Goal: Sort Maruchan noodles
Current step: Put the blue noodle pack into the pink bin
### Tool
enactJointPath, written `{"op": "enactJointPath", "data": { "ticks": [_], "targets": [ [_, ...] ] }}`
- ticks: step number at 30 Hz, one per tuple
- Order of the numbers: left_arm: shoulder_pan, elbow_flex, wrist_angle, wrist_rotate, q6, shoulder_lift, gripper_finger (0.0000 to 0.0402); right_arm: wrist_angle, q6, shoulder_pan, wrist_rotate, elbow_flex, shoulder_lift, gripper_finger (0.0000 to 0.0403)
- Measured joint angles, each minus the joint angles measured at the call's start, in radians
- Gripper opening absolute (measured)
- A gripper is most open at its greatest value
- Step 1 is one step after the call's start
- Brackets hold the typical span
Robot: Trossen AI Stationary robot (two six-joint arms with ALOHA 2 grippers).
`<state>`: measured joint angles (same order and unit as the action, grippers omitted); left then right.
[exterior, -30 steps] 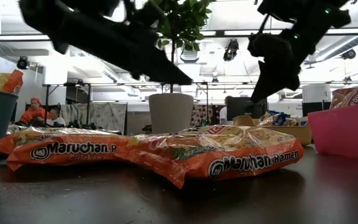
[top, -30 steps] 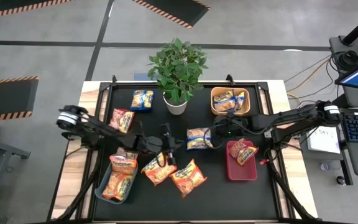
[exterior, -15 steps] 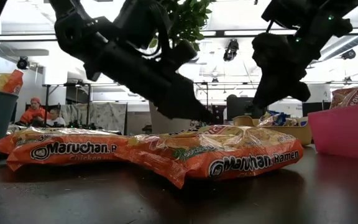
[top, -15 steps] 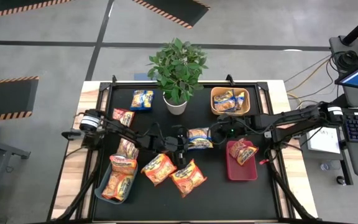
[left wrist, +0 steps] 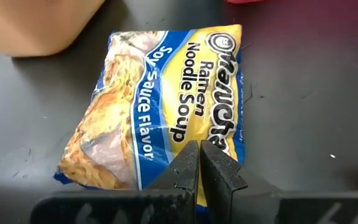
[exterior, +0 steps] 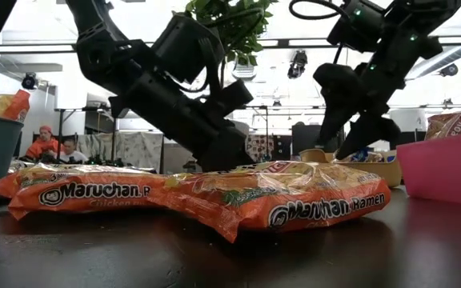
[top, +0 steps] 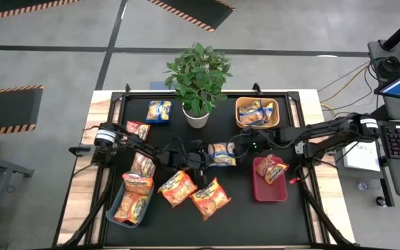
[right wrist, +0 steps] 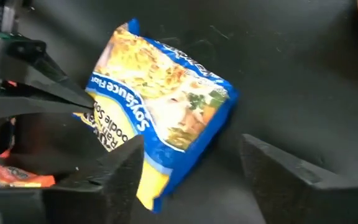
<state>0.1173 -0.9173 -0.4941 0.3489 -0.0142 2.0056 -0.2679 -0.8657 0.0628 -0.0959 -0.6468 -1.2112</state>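
Orange bin (top: 257,112) holding blue-yellow packets; red bin (top: 270,179) holding red packet. Left gripper (left wrist: 199,163) pinched narrow, pressing soy-sauce packet (left wrist: 160,106); right gripper (right wrist: 188,171) gaping wide, straddling it.

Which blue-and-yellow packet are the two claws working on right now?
The soy sauce packet at the table's middle, between the shut left claw and open right claw. The other loose blue one lies far off, left of the plant.

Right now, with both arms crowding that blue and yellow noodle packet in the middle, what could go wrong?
The left hand, shut, presses the blue and yellow packet while the open right hand straddles it: they might collide, or the packet could slide away. The orange bin sits close.
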Motion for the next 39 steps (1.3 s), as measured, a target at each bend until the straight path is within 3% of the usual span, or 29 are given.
{"op": "enactJointPath", "data": {
  "ticks": [10, 28, 32, 39],
  "targets": [
    [-0.005, 0.026, 0.022, 0.006, 0.075, 0.000, 0.0000, 0.094, 0.001, 0.008, 0.022, 0.000, -0.070, 0.0322],
    [-0.007, 0.062, -0.020, 0.010, 0.095, 0.002, 0.0000, 0.424, 0.004, 0.010, 0.071, -0.005, -0.300, 0.0326],
    [-0.006, 0.063, -0.027, 0.009, 0.095, 0.002, 0.0000, 0.431, 0.013, 0.010, 0.072, -0.016, -0.323, 0.0304],
    [-0.006, 0.063, -0.037, 0.008, 0.095, 0.003, 0.0000, 0.430, 0.014, 0.010, 0.079, -0.019, -0.313, 0.0220]
  ]
}}
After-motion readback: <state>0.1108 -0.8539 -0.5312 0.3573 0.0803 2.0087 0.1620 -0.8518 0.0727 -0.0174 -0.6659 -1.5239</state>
